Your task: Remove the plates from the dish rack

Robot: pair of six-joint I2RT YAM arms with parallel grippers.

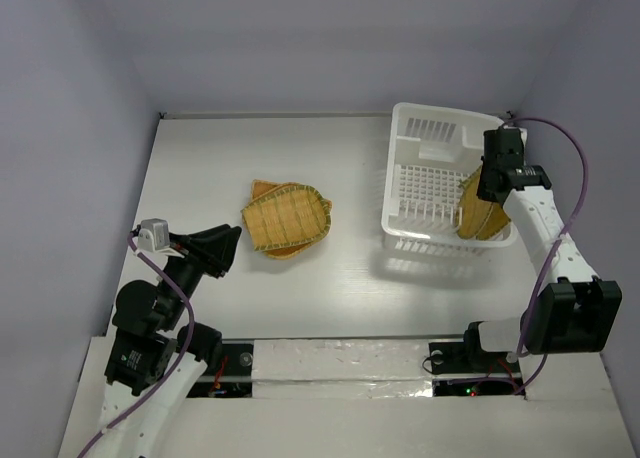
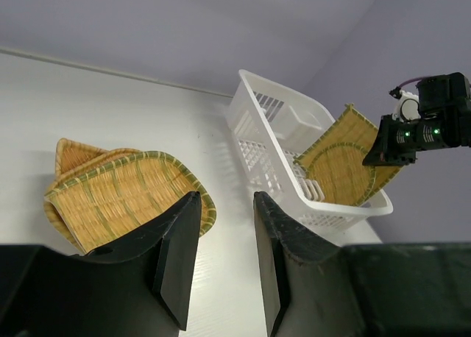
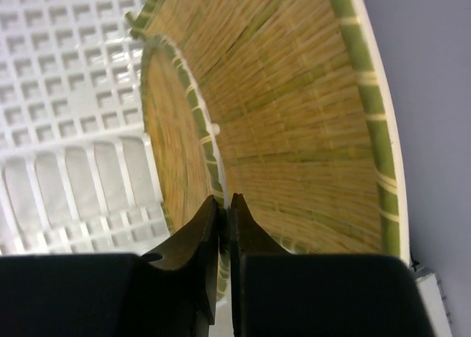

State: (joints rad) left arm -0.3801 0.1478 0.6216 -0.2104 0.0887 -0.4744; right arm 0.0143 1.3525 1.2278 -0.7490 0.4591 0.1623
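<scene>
Two woven plates (image 1: 477,208) stand on edge at the right end of the white dish rack (image 1: 425,183). My right gripper (image 1: 490,191) reaches down into the rack. In the right wrist view it (image 3: 224,199) is shut on the rim of the round plate (image 3: 173,146), which stands in front of a larger plate (image 3: 294,131). A stack of plates (image 1: 285,221) lies flat on the table to the left of the rack. My left gripper (image 1: 228,244) is open and empty, low over the table just left of the stack (image 2: 118,197).
The rack (image 2: 272,131) stands at the back right, close to the right wall. Purple walls close in the white table on three sides. The right arm's cable loops beside the rack.
</scene>
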